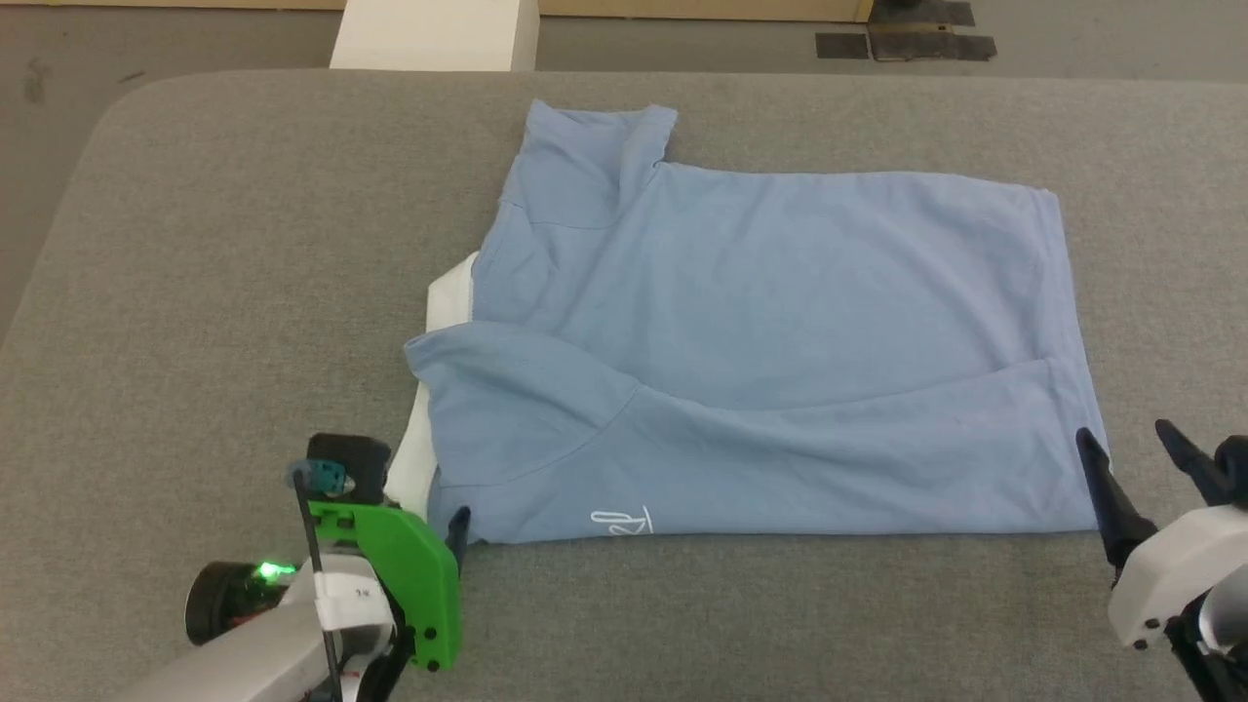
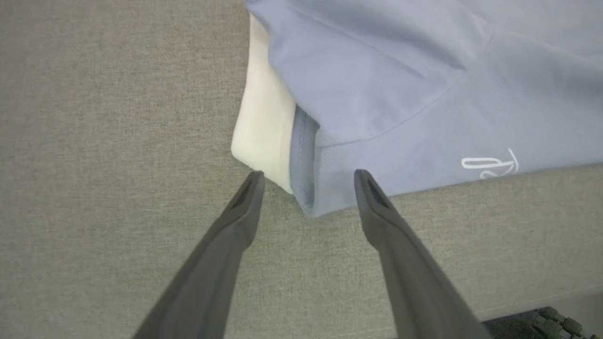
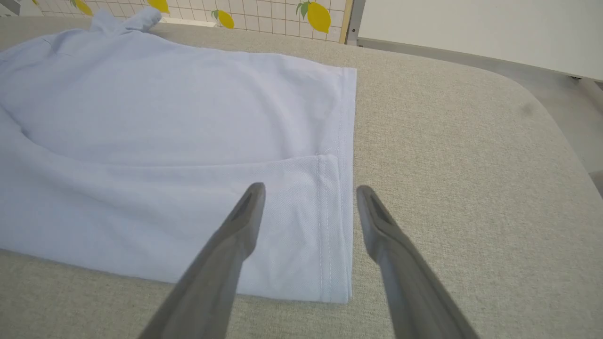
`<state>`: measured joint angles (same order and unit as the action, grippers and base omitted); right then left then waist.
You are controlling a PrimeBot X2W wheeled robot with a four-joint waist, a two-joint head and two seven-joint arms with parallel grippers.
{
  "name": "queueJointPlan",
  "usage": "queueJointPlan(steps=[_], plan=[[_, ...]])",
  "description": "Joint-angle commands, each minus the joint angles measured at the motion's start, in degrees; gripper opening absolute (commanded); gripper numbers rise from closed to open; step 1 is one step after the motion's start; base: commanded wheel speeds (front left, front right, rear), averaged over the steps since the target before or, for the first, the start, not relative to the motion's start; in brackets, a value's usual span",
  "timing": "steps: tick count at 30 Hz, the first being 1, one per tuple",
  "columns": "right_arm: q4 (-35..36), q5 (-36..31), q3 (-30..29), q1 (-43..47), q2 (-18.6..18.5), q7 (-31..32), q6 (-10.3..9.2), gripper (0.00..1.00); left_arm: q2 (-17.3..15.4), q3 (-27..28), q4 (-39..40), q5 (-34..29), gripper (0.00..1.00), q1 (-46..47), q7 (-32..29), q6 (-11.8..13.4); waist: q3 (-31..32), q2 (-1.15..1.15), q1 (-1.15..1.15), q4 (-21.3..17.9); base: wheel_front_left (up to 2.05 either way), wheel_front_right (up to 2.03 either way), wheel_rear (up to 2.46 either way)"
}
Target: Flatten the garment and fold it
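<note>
The light blue shirt (image 1: 760, 341) is lying folded over on the gray counter (image 1: 244, 244), with its white collar (image 1: 444, 302) poking out at one end. The left end effector (image 2: 308, 176) is hovering at the shirt's near collar corner, fingers spread wide and holding nothing. The right end effector (image 3: 308, 188) is straddling the shirt's near hem corner, equally wide and empty, one finger over the cloth.

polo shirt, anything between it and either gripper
Nothing visible. The open left gripper sits right at the polo shirt's near collar-end corner, and the open right gripper at its near hem corner, over the bare grey padded table.
</note>
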<state>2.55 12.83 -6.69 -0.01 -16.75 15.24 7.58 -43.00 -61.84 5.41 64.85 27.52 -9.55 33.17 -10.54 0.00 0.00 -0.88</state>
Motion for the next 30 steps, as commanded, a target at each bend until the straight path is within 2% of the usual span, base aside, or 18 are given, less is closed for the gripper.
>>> queueJointPlan(steps=[1,6,9,17,18,19,20,24,30], plan=[[1.0,-1.0,-0.5,0.7,0.9,0.3,-0.09,1.0,-0.3,-0.1,-0.2,-0.5,1.0,-0.5,-0.2,0.6,-0.6,0.0,0.0,-0.5,0.0,0.0,0.0],[3.6,-3.1,-1.8,1.9,3.1,1.3,-0.09,1.0,0.0,-0.3,-2.5,-1.1,1.0,-0.8,-0.1,2.7,-2.6,0.0,0.0,-1.4,0.0,0.0,0.0],[4.6,-3.5,-2.2,1.9,3.8,1.4,-0.09,1.0,0.8,-0.1,-4.0,-1.0,1.0,-0.9,0.2,3.2,-3.9,0.0,0.0,-1.7,0.0,0.0,0.0],[6.1,-4.0,-3.0,1.1,4.3,1.9,-0.09,1.0,3.1,-1.0,-7.6,1.0,1.0,-1.0,-2.1,1.5,-7.0,0.0,0.0,-2.3,0.0,0.0,0.0],[6.1,-4.1,-2.9,1.0,4.2,2.1,-0.09,1.0,3.4,-1.1,-8.1,1.4,0.57,-1.1,-2.5,1.2,-7.2,0.0,0.0,-2.3,0.0,0.0,0.0],[6.0,-4.1,-2.8,0.9,4.1,2.4,-0.09,1.0,3.7,-1.0,-8.4,1.6,0.33,-1.1,-2.5,0.9,-7.2,0.0,0.0,-2.3,0.0,0.0,0.0],[5.9,-4.0,-2.6,0.9,4.0,2.9,-0.09,1.0,3.9,-0.9,-8.8,1.8,0.0,-1.1,-2.4,0.6,-7.3,0.0,0.0,-2.3,0.0,0.0,0.0],[4.7,-3.9,-2.3,0.8,2.8,5.2,-0.09,1.0,5.0,0.3,-9.8,2.6,0.0,-1.4,-0.6,-1.2,-6.4,0.0,0.0,-1.7,0.0,0.0,0.0],[0.7,-4.1,-4.3,-0.7,2.2,11.1,-0.09,1.0,4.1,0.6,-8.5,0.8,0.0,-0.3,2.1,-3.1,-5.1,0.0,0.0,0.0,0.0,0.0,0.0]])
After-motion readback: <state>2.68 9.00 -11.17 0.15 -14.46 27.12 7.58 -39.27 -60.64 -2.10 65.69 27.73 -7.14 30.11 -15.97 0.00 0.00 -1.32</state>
